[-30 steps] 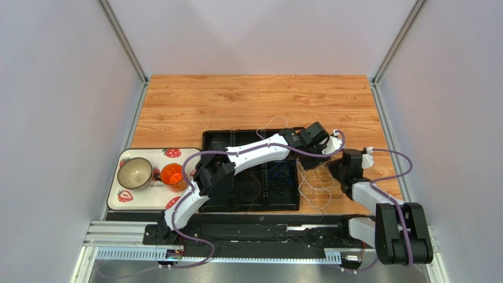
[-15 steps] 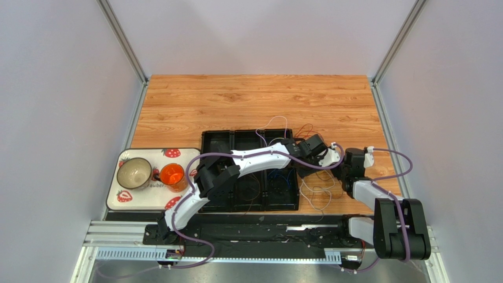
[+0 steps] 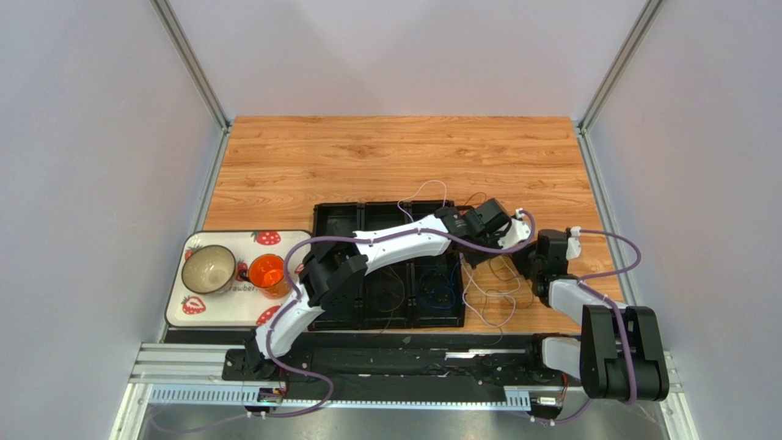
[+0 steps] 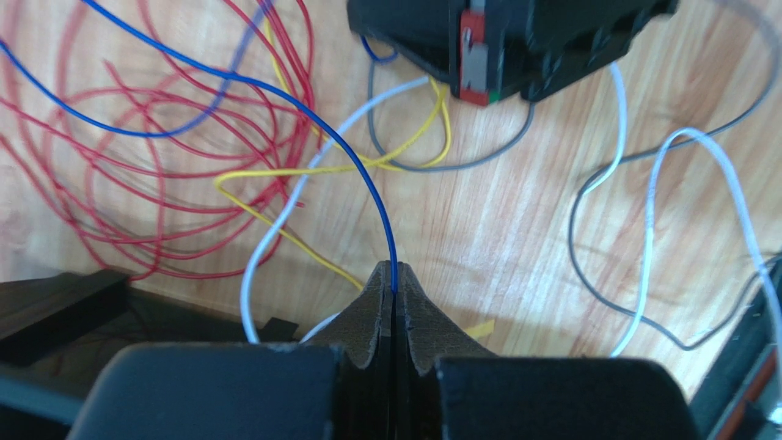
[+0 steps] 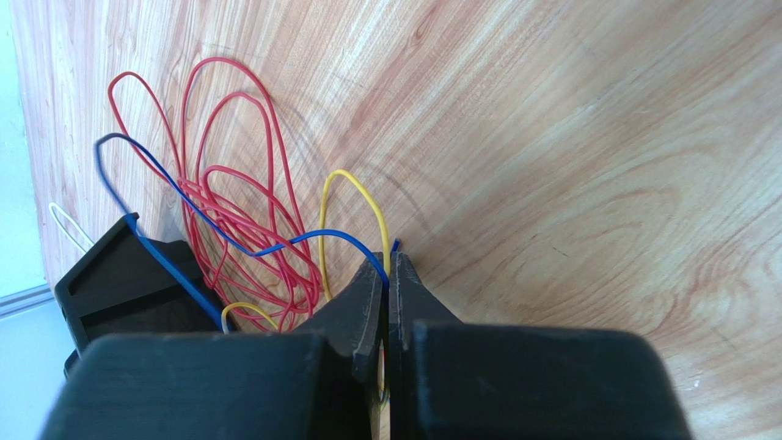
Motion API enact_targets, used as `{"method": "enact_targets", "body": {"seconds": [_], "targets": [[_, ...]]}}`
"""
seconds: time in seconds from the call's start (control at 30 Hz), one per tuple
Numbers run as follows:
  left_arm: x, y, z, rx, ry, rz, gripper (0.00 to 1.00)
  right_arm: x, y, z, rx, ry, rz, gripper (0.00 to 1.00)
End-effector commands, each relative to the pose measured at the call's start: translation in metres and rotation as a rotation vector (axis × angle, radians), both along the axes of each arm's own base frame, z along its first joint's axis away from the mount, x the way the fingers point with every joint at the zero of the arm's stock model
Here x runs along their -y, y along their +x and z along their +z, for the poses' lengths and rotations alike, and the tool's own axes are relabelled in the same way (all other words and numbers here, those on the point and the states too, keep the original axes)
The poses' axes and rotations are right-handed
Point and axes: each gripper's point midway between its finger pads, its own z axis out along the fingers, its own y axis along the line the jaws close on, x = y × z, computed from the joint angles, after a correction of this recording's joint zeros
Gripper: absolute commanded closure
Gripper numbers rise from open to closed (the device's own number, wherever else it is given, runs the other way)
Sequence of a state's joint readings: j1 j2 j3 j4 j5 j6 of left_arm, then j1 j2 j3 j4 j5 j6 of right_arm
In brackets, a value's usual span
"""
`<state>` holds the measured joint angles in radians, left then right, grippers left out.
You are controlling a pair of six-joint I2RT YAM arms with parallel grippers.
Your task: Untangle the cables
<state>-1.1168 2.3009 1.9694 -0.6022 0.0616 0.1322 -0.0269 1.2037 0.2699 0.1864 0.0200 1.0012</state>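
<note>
The cables (image 3: pixel 488 286) lie in a loose tangle on the wood, right of the black tray. In the left wrist view my left gripper (image 4: pixel 393 278) is shut on a thin blue cable (image 4: pixel 303 110) that arcs up and left over red loops (image 4: pixel 138 183), a yellow cable (image 4: pixel 312 170) and white cable (image 4: pixel 656 183). My right gripper (image 5: pixel 389 266) is shut on the blue cable (image 5: pixel 303 236) with a yellow cable (image 5: pixel 353 183) running into its jaws; red loops (image 5: pixel 229 183) lie behind. From above, the left gripper (image 3: pixel 508 240) and right gripper (image 3: pixel 534 258) sit close together over the tangle.
A black compartment tray (image 3: pixel 335 218) holds a few more wires under the left arm. At the left, a strawberry-print tray (image 3: pixel 197 307) carries a bowl (image 3: pixel 209 268) and an orange cup (image 3: pixel 268 272). Bare wood extends behind.
The left gripper's jaws have gone from open to shut on the blue cable. The left wrist dipped toward the tangle and settled beside the right gripper.
</note>
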Motion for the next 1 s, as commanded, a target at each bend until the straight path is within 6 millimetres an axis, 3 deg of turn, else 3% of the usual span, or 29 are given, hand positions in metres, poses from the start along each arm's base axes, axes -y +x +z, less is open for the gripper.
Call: {"method": "enact_targets", "body": {"seconds": [0.0,0.33,0.43,0.5,0.6,0.73,0.8,0.9,0.97], "targets": [[0.011,0.003,0.099,0.013,-0.2,0.021,1.0,0.0,-0.002,-0.005,-0.029,-0.011,0.014,1.0],[-0.015,0.013,0.18,-0.067,-0.39,0.12,1.0,0.0,-0.002,-0.006,-0.032,-0.012,0.015,1.0],[-0.036,0.013,0.221,-0.014,-0.447,0.15,1.0,0.0,-0.002,-0.007,-0.033,-0.013,0.016,1.0],[-0.047,0.013,0.235,0.017,-0.462,0.168,1.0,0.001,-0.002,-0.007,-0.033,-0.013,0.014,1.0],[-0.064,0.008,0.271,0.069,-0.542,0.187,1.0,0.0,-0.002,-0.006,-0.032,-0.012,0.015,1.0],[-0.09,-0.008,0.318,0.103,-0.66,0.194,1.0,0.001,-0.002,-0.007,-0.037,-0.014,0.015,1.0],[-0.101,-0.011,0.335,0.137,-0.708,0.211,1.0,0.001,-0.002,-0.008,-0.039,-0.014,0.015,1.0],[-0.135,-0.021,0.366,0.203,-0.784,0.249,1.0,0.001,-0.002,-0.008,-0.042,-0.015,0.016,1.0],[-0.149,-0.023,0.375,0.234,-0.801,0.267,1.0,0.0,-0.002,-0.009,-0.046,-0.014,0.017,1.0]]}}
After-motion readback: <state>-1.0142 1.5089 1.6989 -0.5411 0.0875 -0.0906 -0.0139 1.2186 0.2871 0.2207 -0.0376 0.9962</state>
